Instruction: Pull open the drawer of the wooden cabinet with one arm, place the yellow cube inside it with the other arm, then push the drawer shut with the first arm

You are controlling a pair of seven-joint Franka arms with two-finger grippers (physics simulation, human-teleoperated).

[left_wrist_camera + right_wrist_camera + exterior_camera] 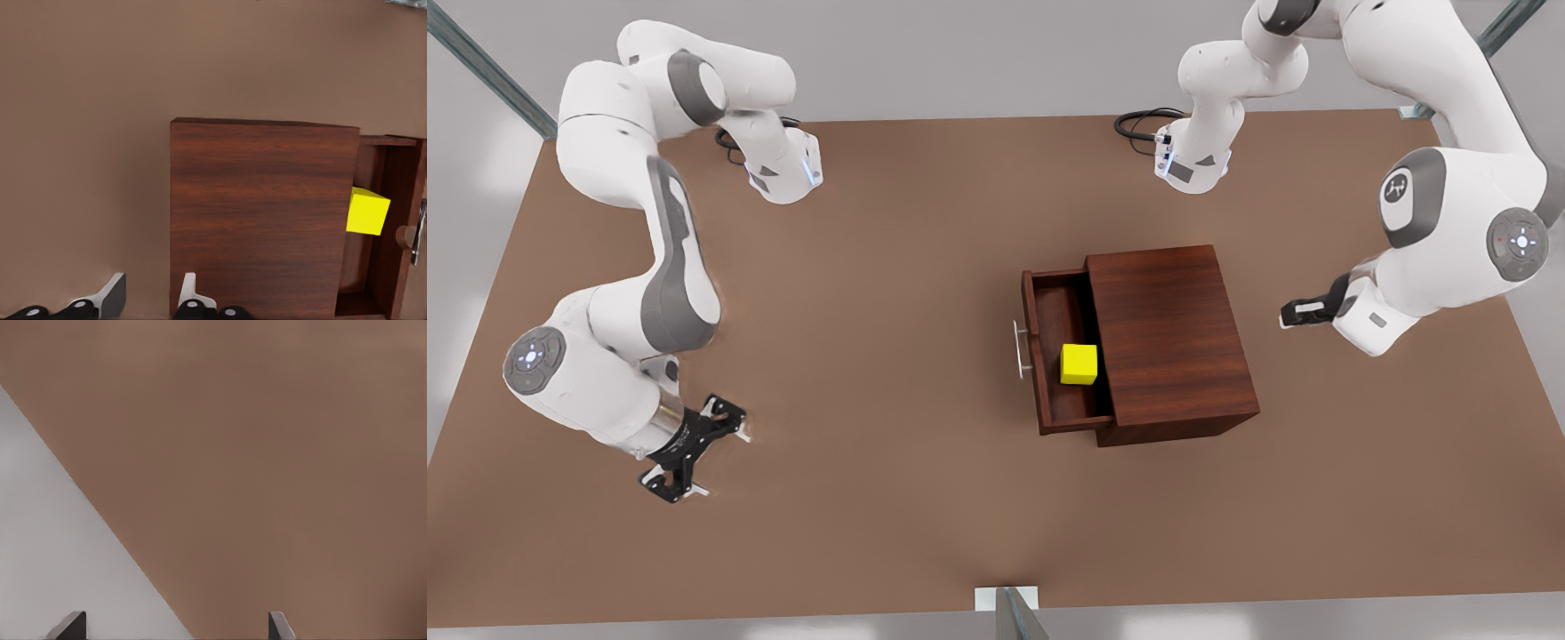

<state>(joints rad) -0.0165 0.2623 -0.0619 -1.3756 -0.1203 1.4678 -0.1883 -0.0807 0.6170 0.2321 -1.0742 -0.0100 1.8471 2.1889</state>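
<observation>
The wooden cabinet [1172, 342] stands on the brown tabletop [889, 311], toward the front view's right of center, its flat top showing plain wood grain. Its drawer [1054, 351] is pulled out toward the front view's left, with the slim silver bar handle [1020, 348] on its face. The yellow cube [1079, 364] rests inside the open drawer, close against the cabinet's front edge and apart from the drawer's face.

The left gripper [1294, 313] hangs just beyond the cabinet's closed back side, at the front view's right, clear of the wood. In the left wrist view its light-tipped fingers [189, 292] stand moderately apart with nothing between them, and the cabinet's top, the open drawer and the cube lie ahead of them.

The right gripper [704, 460] is well away from the cabinet, near the tabletop's edge at the front view's left. Its jaws are spread wide and empty; the right wrist view looks past two dark fingertips [277, 627] at bare tabletop and the grey floor [60, 560] beyond its edge.

The only marking visible is a small white emblem on a grey joint cover [1396, 188] of the left arm; it cannot be read as letters. No other labels or writing can be made out.
</observation>
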